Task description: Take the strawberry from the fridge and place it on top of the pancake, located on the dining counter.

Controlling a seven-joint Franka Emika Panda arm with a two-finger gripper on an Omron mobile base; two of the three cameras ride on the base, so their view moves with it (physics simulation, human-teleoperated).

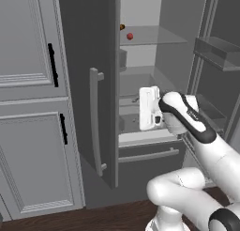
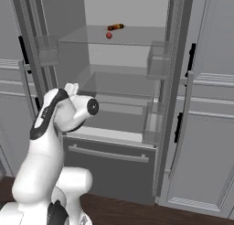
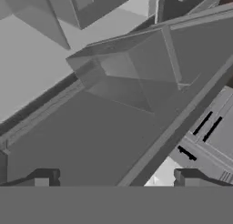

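The fridge (image 1: 89, 47) stands with both doors open, its light grey inside (image 2: 68, 18) bare but for the upper glass shelf. There the tiny red strawberry (image 1: 130, 36) (image 2: 109, 35) rests near the front edge. My gripper (image 1: 140, 103) (image 2: 71, 88) is open and empty, in front of the fridge, pointed at the inner side of the open left door at the lower shelf level, well below the strawberry and a little to its left. In the hand view the two fingertips (image 3: 45, 177) stand wide apart before a grey inner door panel and a door bin (image 3: 123, 77). The pancake and the dining counter are out of view.
An elongated dark red-and-orange item (image 1: 122, 26) (image 2: 115, 27) lies just behind the strawberry. The open left door with its bar handle (image 1: 95, 122) is close beside my hand. Clear door bins (image 2: 157, 66) hang on the right door. A drawer with a bar handle (image 2: 107, 154) sits below.
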